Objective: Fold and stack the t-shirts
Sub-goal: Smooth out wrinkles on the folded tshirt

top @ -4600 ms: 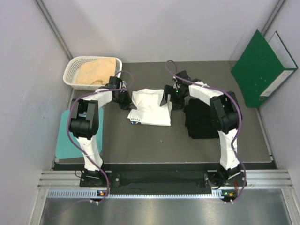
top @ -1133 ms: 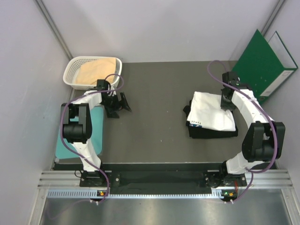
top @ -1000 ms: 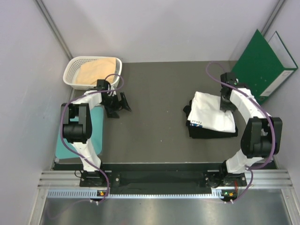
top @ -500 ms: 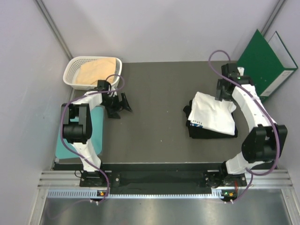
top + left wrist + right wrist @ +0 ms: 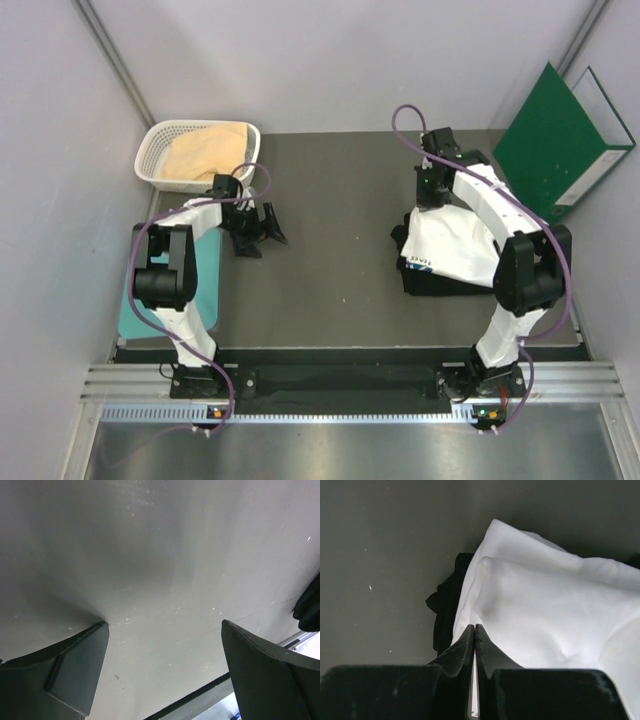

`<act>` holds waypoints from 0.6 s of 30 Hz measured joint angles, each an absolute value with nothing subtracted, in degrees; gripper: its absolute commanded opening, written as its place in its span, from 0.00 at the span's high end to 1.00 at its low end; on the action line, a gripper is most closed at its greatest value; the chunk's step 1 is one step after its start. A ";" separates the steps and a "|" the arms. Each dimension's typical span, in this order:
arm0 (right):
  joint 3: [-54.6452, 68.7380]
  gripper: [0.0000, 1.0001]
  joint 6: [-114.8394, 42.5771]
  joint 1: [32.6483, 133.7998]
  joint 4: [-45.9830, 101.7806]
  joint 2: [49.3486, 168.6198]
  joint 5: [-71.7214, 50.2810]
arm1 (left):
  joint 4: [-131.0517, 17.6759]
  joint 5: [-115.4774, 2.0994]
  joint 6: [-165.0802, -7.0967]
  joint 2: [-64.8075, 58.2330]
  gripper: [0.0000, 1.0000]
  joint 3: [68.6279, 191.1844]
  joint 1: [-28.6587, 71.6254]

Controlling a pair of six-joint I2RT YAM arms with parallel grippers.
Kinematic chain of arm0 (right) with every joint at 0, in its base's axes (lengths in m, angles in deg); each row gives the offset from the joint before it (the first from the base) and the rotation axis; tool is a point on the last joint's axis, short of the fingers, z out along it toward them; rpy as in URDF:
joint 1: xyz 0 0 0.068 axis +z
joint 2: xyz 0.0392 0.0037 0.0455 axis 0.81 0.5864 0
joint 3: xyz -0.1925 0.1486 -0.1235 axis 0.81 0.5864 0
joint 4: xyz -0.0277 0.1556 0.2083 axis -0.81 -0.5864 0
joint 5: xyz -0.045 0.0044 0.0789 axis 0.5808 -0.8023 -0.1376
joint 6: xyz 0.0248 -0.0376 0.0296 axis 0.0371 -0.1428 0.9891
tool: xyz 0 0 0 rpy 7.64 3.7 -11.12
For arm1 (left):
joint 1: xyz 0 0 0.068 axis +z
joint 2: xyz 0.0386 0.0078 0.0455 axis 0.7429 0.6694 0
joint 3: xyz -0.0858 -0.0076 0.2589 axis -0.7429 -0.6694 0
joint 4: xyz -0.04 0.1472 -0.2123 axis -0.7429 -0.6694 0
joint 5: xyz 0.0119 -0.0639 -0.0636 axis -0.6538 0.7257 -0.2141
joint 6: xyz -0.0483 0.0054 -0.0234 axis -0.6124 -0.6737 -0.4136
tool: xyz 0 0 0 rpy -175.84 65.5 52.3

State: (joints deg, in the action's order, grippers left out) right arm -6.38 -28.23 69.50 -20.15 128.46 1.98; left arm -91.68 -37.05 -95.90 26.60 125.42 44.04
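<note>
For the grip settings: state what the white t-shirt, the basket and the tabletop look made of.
White t-shirt: soft matte cloth, going by its rounded folds and creases. Basket: probably rigid white plastic, with a slotted lattice wall. Tabletop: smooth dark grey sheet, faint sheen; material unclear.

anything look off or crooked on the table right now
The white t-shirt lies askew on the black t-shirt: black cloth pokes out along the left side and near edge, and the white one's far-left corner is rumpled. The tan t-shirt sits loosely bunched in the basket, not yet folded.
</note>
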 measured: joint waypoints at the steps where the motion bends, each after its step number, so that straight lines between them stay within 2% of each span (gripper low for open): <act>1: -6.38 1.00 -28.01 69.47 -20.28 129.46 1.02 | -91.72 -37.09 -96.11 26.54 0.01 125.37 43.75; 6: -6.18 1.00 -26.78 69.47 -20.59 130.18 -2.33 | -92.13 -36.04 -98.34 26.58 0.01 126.51 38.88; 11: -3.10 1.00 -25.12 69.47 -20.45 127.87 -2.19 | -90.47 -32.66 -101.93 28.61 0.02 140.19 25.28; 14: -1.96 1.00 -24.31 69.30 -20.74 125.35 -0.64 | -84.79 -29.66 -105.62 30.67 0.05 147.78 18.16; 18: -1.13 1.00 -23.79 68.12 -21.09 122.40 1.32 | -77.91 -26.43 -111.20 34.43 0.09 151.89 11.38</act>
